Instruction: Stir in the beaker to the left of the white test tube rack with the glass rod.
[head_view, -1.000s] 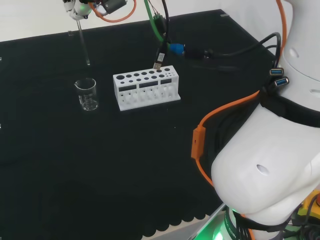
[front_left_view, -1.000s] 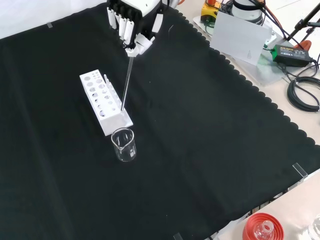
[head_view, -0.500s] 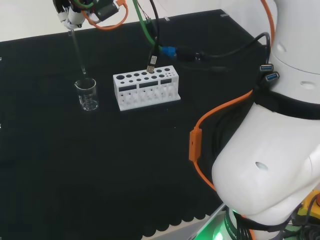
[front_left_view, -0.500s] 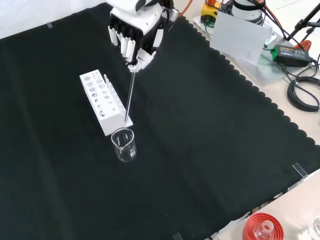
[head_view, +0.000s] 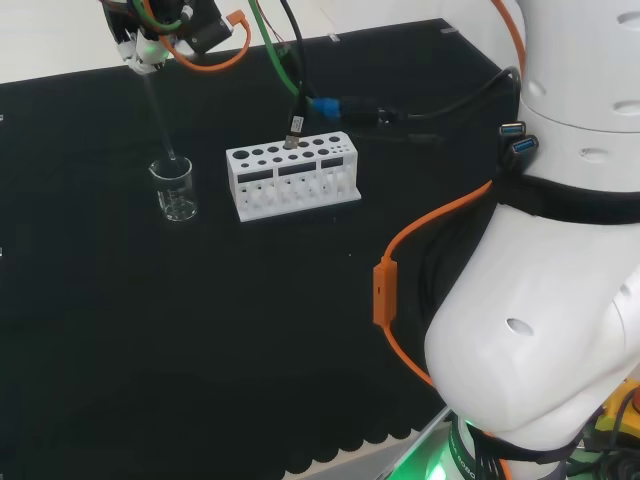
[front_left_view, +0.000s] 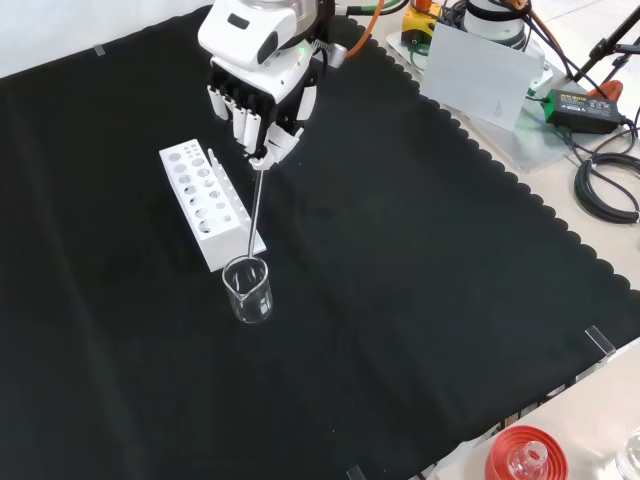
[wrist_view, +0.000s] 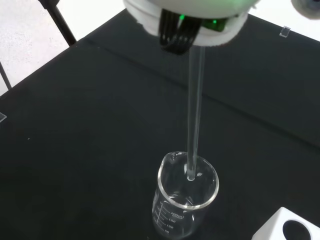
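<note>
A small clear beaker (head_view: 175, 187) (front_left_view: 248, 290) (wrist_view: 186, 201) stands on the black cloth, left of the white test tube rack (head_view: 292, 174) (front_left_view: 208, 202) in the head view. The hand (front_left_view: 256, 88) (head_view: 152, 38) hangs above it, its fingers curled on the top of a thin glass rod (front_left_view: 256, 211) (head_view: 160, 116) (wrist_view: 195, 115). The rod points almost straight down. In the wrist view its tip sits just at the beaker's mouth, within the rim. The beaker looks empty.
The arm's big white links (head_view: 540, 300) take up the right of the head view, with orange and green cables. In the front view a red ribbed stand (front_left_view: 525, 455) sits at the lower right off the cloth, and a power supply and cables lie at the right.
The hand has come down and moved over the beaker, carrying the rod. The rod's tip, earlier above and behind the beaker, now reaches its mouth.
</note>
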